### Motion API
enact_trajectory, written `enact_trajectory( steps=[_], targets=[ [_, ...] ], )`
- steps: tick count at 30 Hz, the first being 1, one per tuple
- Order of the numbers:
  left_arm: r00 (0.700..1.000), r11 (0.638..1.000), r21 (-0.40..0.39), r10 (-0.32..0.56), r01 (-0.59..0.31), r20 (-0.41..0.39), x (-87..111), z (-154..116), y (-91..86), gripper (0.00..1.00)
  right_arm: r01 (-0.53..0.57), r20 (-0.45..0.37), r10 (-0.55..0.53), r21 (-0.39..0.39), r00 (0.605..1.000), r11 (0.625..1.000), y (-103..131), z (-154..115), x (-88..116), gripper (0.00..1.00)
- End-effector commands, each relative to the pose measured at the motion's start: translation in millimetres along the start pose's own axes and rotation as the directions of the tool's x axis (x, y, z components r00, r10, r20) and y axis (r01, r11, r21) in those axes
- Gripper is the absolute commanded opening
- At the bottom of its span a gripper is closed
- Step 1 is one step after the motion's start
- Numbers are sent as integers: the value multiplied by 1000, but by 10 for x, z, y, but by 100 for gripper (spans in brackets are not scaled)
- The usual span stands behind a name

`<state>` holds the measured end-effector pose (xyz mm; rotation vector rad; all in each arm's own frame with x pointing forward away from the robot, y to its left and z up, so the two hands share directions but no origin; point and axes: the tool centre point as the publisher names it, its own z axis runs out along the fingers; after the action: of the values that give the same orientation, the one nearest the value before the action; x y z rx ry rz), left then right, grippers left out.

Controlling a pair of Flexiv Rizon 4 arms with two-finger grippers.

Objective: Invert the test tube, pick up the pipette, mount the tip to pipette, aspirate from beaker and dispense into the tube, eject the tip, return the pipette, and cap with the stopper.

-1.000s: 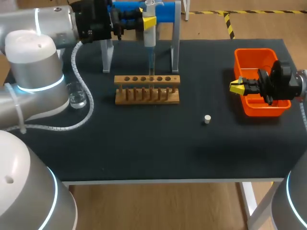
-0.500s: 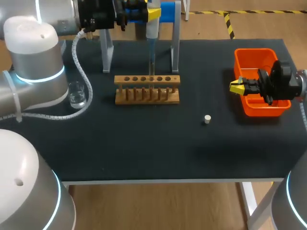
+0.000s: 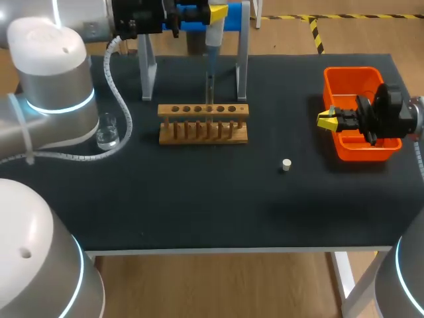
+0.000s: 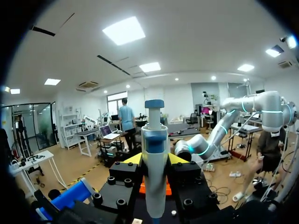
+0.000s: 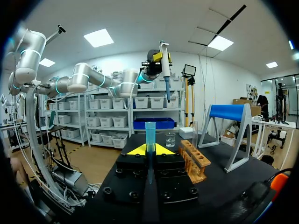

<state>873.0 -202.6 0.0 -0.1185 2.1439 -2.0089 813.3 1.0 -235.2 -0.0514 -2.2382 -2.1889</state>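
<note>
I hold the pipette (image 3: 212, 38) in my left end effector (image 3: 215, 12), which is pinched on its barrel from both sides. In the left wrist view the yellow tips sit either side of the body.

The pipette hangs above the back of the bench (image 3: 199, 199), in front of the blue pipette stand (image 3: 242, 59). Its long axis is upright, with the plunger on top and the bare nozzle pointing straight down.

In the head view the nozzle lines up with the test tube (image 5: 195, 133). The tube stands upright, mouth up, in the wooden rack (image 3: 203, 123). The right wrist view shows the nozzle well clear above that mouth, not inside it.

I judge the step in hand to be bringing the pipette over to mount the tip. I cannot tell whether the tip carries liquid. The beaker (image 3: 107, 130) stands well off to the rack's left.

If the liquid is yet to go in, the next move is to bring the pipette to the tip in my right end effector and mount it. The pipette must stay vertical so the nozzle enters the tip's mouth without knocking the rim. If the liquid is in, the pipette goes across to the orange bin (image 3: 351, 74) for ejection.

My right end effector (image 3: 326, 120) hangs at the bin's rack-side edge, and it is closed on the pipette tip. The stopper (image 3: 286, 165) lies on the bench between rack and bin, not yet used.
</note>
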Motion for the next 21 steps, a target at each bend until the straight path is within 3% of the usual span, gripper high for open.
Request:
enact_trajectory(
  steps=[1,21],
  targets=[
    [1000,1000,3,1,-1,-3,-4,65,6,0,1,3,-1,3,1000,1000,6,-1,14,0],
    [1000,1000,-11,-3,3,-6,5,88,15,0,1,3,-1,3,1000,1000,6,-1,14,0]
  ],
)
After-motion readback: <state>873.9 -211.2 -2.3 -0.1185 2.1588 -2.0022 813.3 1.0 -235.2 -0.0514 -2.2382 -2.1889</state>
